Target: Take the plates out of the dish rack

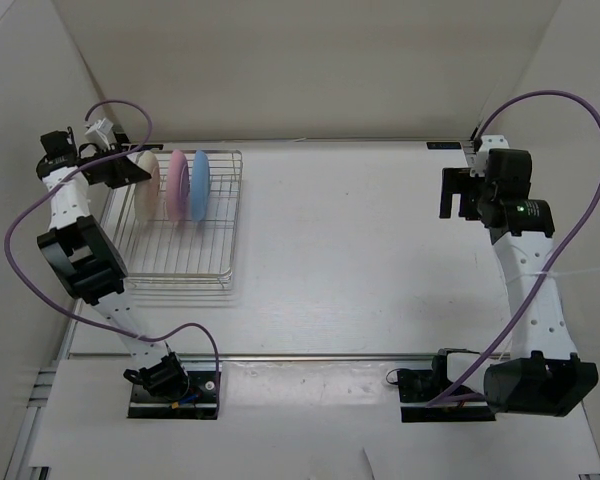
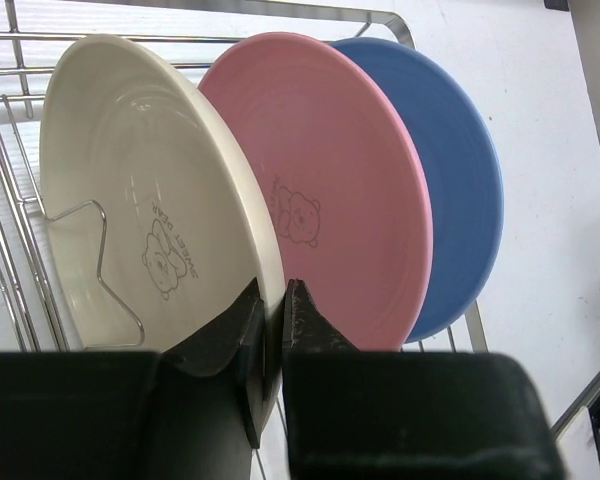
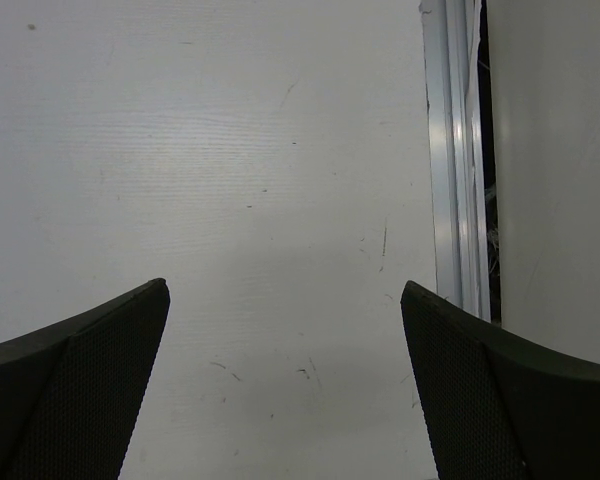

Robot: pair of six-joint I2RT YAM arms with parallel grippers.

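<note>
**LEFT TO RIGHT:** At the upper left of the overhead view, the left pincer (image 1: pixel 128 168) is reached over the far end of the rack (image 1: pixel 180 276). Three plates are stood there on edge. The cream plate (image 2: pixel 130 170) is placed leftmost and is propped by a wire divider (image 2: pixel 100 255). The pink plate (image 2: pixel 340 170) is just beside it at centre, and the blue plate (image 2: pixel 465 180) is rightmost, each overlapped by the one before it in the wrist view.

The jaws are drawn narrow and clamped on the cream plate's rim at the bottom of the wrist view. One finger is laid on the printed face and the other is slipped into the gap before the pink plate. The rim is taken, it is judged, because a plate stood on edge offers no other hold. The end plate is likely chosen because it can be reached without disturbing its neighbours.

No plate is out of the rack yet, so the unloading is judged to be at its first lift. A pull clear of the divider would be called for, and the pink plate could be scraped if the grip is tilted.

The table (image 1: pixel 360 250) fills mid-frame and is judged the likely set-down place. At the right, the right pincer (image 3: pixel 285 288) is held wide open above the table beside a rail (image 3: pixel 450 150). Nothing is gripped, and it is seemingly kept well apart from the rack to leave the way free.
</note>
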